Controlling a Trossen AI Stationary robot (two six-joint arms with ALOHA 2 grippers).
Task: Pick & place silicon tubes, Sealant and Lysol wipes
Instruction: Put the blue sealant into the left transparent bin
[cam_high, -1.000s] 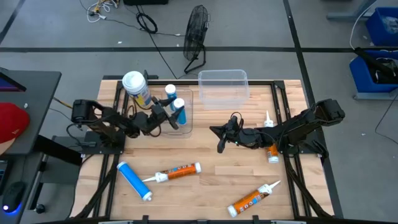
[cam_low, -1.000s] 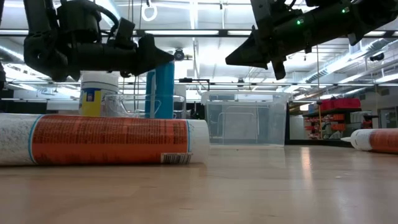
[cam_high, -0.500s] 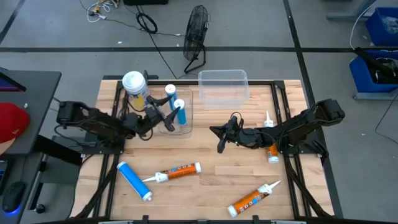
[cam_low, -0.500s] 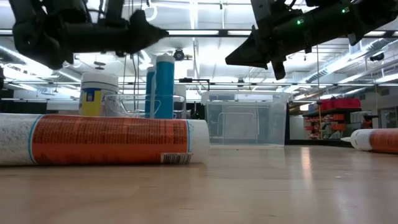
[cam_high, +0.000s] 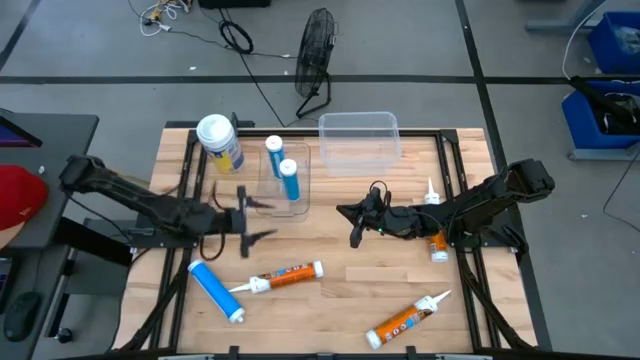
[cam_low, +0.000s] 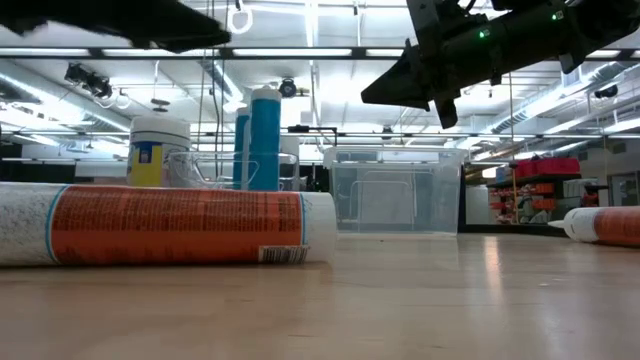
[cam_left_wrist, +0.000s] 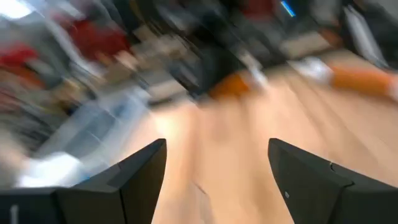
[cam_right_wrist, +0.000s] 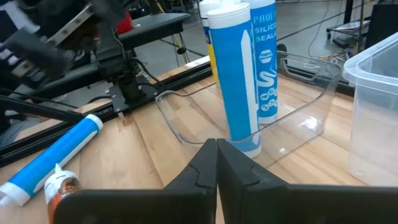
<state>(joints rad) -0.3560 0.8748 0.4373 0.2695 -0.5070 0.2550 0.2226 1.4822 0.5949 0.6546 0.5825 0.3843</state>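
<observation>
— Blue, that tube (cam_high: 216, 291) lying down by the near-left corner of the bench (cam_high: 330, 240), white cap toward the near edge. That's the one I'd guess is next.

— Which way does it run?

— Slantwise, from up-left to down-right as you look down on it. The left pincer (cam_high: 243, 220) hangs above the boards just beyond it, toward the middle, so the tube lies nearer the front edge and a little to the left of the pincer. Far closer to that arm than to the other.

— And the pincer itself?

— Spread fairly wide, nothing between its fingers (cam_left_wrist: 134, 180), touching nothing. It would want turning across the tube's length before coming down, I'd say.

— The rest of the things?

— An orange sealant cartridge (cam_high: 285, 274) lies just right of the blue tube, nozzle pointing left. Another orange one (cam_high: 405, 320) is by the near-right corner, and a third (cam_high: 435, 240) sits by the right edge, partly under the right arm. Two blue tubes (cam_high: 282, 170) stand upright in a clear tray (cam_high: 300, 200) toward the far-left part. The Lysol wipes (cam_high: 218, 140) stand at the far-left corner beside it. An empty clear bin (cam_high: 358, 140) is at the far edge.

— The right arm?

— The right pincer (cam_high: 352, 222) waits mid-bench, closed tight and holding nothing.
</observation>
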